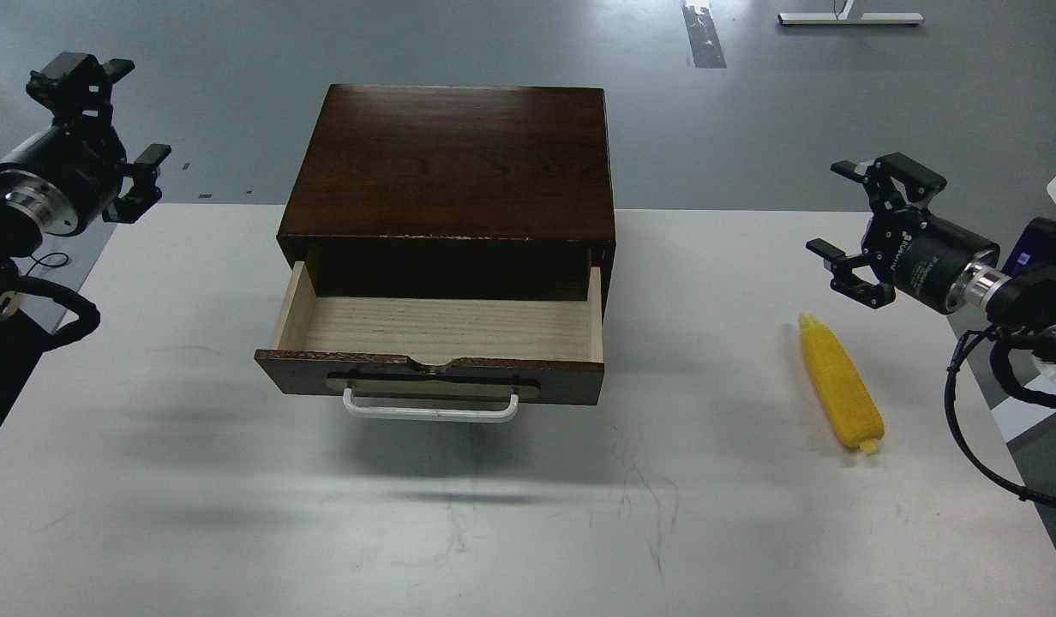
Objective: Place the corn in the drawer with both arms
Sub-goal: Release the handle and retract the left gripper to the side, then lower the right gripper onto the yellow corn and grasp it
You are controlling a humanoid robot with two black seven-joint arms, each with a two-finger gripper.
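The yellow corn [839, 383] lies on the white table at the right, its tip pointing away from me. The dark wood cabinet [455, 163] stands at the table's middle back. Its drawer [434, 330] is pulled out, its pale wood inside bare, with the white bar handle [431, 409] facing me. My right gripper [854, 231] is open and empty, hovering just above and right of the corn's tip. My left gripper [121, 141] is open and empty, held up beyond the table's far left edge, well left of the cabinet.
The white table [528, 514] runs wide in front of the drawer, with faint scuff marks. Its left edge slants past my left arm. Black cables hang from both arms. Grey floor lies behind the cabinet.
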